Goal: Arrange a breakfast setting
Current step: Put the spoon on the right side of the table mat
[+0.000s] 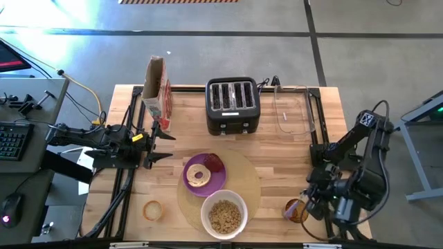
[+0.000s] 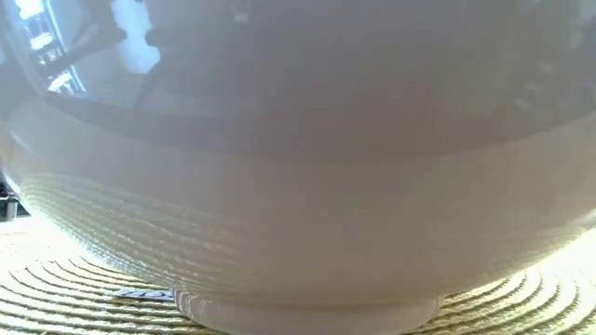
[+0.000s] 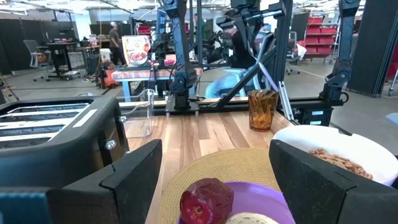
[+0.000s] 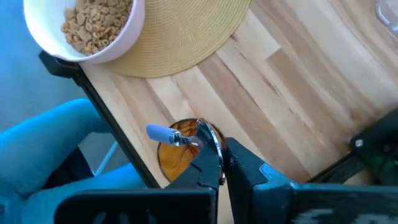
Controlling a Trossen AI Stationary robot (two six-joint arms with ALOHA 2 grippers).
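My right gripper (image 1: 304,205) is at the front right corner of the table (image 1: 291,155), its fingers pressed together on the metal spoon (image 4: 166,135), which is held above the amber glass cup (image 1: 296,210). My left gripper (image 1: 165,145) waits with fingers apart over the left side of the table, just beside the small purple plate (image 1: 209,181). The plate sits on the round tan mat (image 1: 246,181) and carries the bagel (image 1: 199,175) and the red fruit (image 1: 214,163). The white bowl (image 1: 224,215) with tan cereal (image 1: 224,216) sits on the mat at the front edge. The toaster (image 1: 232,105) is at the back edge
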